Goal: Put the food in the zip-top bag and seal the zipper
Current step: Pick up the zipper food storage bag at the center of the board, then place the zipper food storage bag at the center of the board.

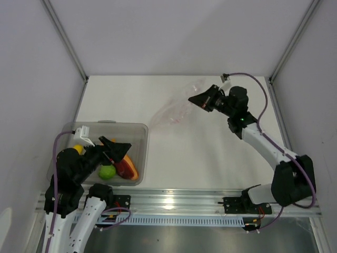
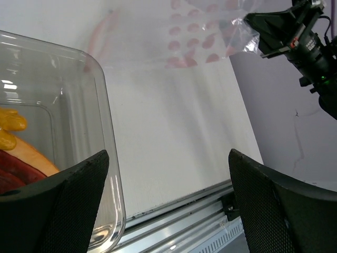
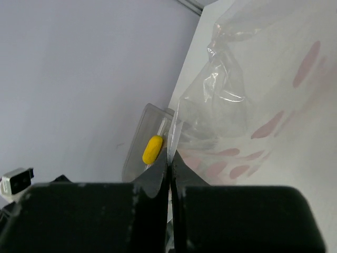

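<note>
The clear zip-top bag [image 1: 176, 108] with pink dots hangs from my right gripper [image 1: 194, 98], which is shut on its edge at the back of the table; the bag also shows in the right wrist view [image 3: 247, 100] and the left wrist view [image 2: 195, 37]. Its pinkish zipper [image 2: 99, 34] trails toward the bin. My left gripper [image 1: 120, 147] is open and empty above the grey bin [image 1: 138, 132]. In the bin lie the dark-red and orange slice [image 1: 126, 167], the lime-green fruit [image 1: 107, 172] and a yellow piece [image 1: 78, 149].
The aluminium rail [image 1: 179, 203] runs along the table's near edge in front of the bin. Grey walls close in the table on the left, back and right.
</note>
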### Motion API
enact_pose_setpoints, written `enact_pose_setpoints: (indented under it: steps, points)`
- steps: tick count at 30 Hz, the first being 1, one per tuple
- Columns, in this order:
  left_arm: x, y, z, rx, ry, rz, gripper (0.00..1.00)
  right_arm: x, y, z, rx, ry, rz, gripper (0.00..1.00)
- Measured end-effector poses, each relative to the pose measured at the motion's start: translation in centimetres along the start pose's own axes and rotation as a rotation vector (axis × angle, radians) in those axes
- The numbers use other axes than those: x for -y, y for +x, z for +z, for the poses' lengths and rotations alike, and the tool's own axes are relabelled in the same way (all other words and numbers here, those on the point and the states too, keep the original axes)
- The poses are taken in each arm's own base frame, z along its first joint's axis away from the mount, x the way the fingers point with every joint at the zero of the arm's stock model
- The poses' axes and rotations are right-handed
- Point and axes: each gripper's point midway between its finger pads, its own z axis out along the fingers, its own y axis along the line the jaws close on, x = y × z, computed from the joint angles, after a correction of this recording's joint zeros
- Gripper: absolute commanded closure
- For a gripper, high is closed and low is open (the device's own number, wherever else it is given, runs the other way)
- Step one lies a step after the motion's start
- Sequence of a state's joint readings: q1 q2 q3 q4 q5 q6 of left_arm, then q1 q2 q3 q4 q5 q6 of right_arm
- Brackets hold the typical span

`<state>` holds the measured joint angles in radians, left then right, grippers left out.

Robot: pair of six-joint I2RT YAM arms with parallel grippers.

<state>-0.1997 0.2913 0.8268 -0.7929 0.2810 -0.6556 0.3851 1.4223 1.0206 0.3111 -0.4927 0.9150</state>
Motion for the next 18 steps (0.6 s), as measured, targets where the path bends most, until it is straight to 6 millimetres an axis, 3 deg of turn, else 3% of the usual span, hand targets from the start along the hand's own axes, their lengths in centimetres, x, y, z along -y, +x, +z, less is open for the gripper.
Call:
enact_pose_setpoints:
  steps: [5,11,14,18]
  points:
    - [1.2,-0.4,0.8,-0.016,0.055,-0.025,0.09,-1.5,-1.0,-5.8,-0.01,0.013,-0.098,1.0]
    - [2.1,0.5,2.7,-0.064,0.148,-0.07,0.11,-3.1,0.7,-11.8,-0.06,0.004,-0.147,1.0]
    - [2.0,2.4,4.1,-0.135,0.208,-0.127,0.13,-4.4,1.4,-13.9,-0.073,-0.026,-0.162,1.0]
    - [1.6,4.5,5.3,-0.225,0.233,-0.204,0.14,-6.3,2.4,-15.2,-0.102,-0.098,-0.184,1.0]
